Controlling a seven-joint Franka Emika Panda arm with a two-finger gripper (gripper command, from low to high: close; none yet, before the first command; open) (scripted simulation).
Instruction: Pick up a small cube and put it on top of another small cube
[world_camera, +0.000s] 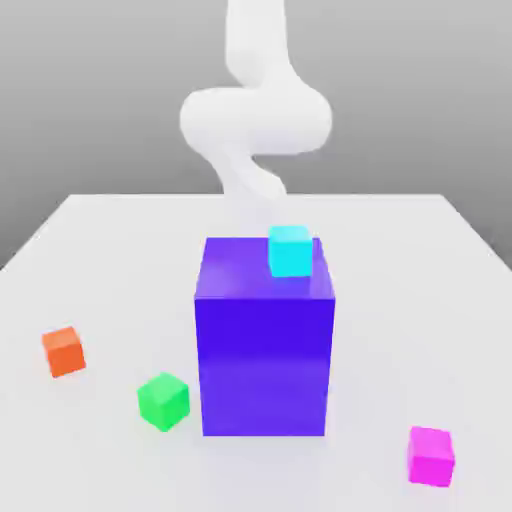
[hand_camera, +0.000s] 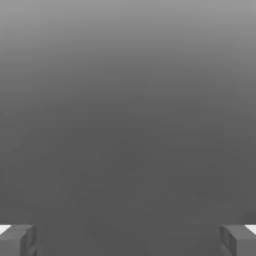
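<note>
Magenta cube (world_camera: 431, 457) sits at lower right of the exterior view; gripper (hand_camera: 128, 241) open and empty; for the pick, best to centre above it, align fingers with its faces, descend straight.

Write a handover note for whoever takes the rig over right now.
Claw: open, nothing between its fingers.
Cube to pick up: the magenta one, on the table toward the exterior view's right, apart from the big blue-purple block.
Cube to stack on: the green one, on the table, just off the block toward the exterior view's left.
Also there: cyan cube on top of the block; orange-red cube at the exterior view's far left.
Done: no pick or stack.
Left: grasp magenta, carry it over, clearing the block, set it on green, release.
</note>
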